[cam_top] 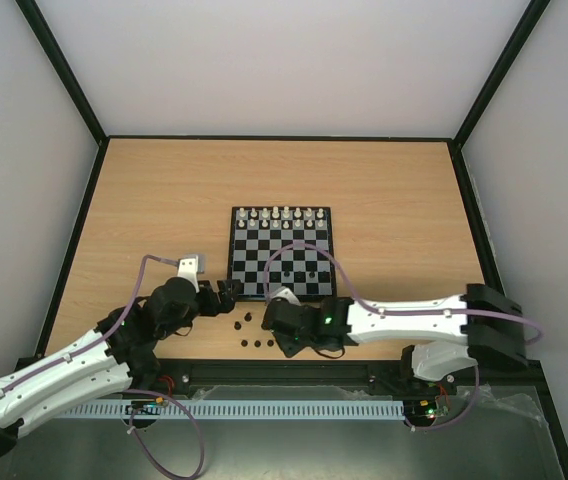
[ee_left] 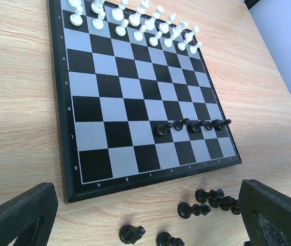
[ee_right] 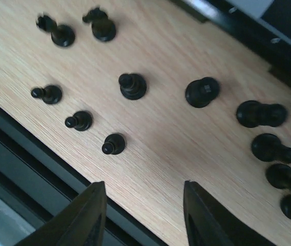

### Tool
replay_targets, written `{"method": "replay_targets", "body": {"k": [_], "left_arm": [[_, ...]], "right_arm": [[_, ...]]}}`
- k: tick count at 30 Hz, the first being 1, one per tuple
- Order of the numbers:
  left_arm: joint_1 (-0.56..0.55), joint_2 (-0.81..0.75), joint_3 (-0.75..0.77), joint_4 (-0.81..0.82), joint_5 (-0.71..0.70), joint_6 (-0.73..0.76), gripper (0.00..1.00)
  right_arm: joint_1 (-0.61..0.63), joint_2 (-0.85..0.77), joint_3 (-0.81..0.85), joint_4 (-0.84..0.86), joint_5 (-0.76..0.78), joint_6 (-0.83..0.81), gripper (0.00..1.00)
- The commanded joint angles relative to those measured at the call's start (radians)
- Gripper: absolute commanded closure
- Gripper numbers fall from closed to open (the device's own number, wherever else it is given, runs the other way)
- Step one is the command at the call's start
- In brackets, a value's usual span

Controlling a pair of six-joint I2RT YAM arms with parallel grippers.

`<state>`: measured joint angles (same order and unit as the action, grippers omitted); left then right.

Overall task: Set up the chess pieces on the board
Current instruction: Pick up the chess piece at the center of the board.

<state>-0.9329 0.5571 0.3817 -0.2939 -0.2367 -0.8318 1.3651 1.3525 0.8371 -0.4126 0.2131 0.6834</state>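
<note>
The board lies mid-table; in the left wrist view several dark pawns stand in a row on its near right squares. Other dark pieces stand loose on the wood in front of the board. My left gripper is open and empty at the board's near left corner, with upright dark pieces between its fingers. My right gripper is open and empty above the loose pieces, its fingers over the table's front edge.
White pieces fill the board's two far rows and show in the left wrist view. A black rail runs along the table's near edge. Pale walls border the table. The right arm's cable arches over the board.
</note>
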Motion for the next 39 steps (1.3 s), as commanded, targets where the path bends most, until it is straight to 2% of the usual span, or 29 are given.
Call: {"method": "replay_targets", "body": {"k": [1, 6, 18, 39], "left_arm": [[-0.001, -0.023, 0.014, -0.016, -0.006, -0.010, 0.01], [-0.001, -0.048, 0.003, -0.023, -0.001, -0.013, 0.01], [0.000, -0.070, -0.006, -0.030, 0.002, -0.012, 0.00], [0.000, -0.076, -0.014, -0.022, 0.010, -0.011, 0.01]], "right_arm": [[0.037, 0.101, 0.038, 0.042, 0.021, 0.030, 0.60], [0.051, 0.205, 0.081, 0.070, 0.003, 0.024, 0.72], [0.057, 0.307, 0.138, 0.064, 0.004, 0.023, 0.75], [0.057, 0.332, 0.140, 0.034, 0.039, 0.037, 0.80]]}}
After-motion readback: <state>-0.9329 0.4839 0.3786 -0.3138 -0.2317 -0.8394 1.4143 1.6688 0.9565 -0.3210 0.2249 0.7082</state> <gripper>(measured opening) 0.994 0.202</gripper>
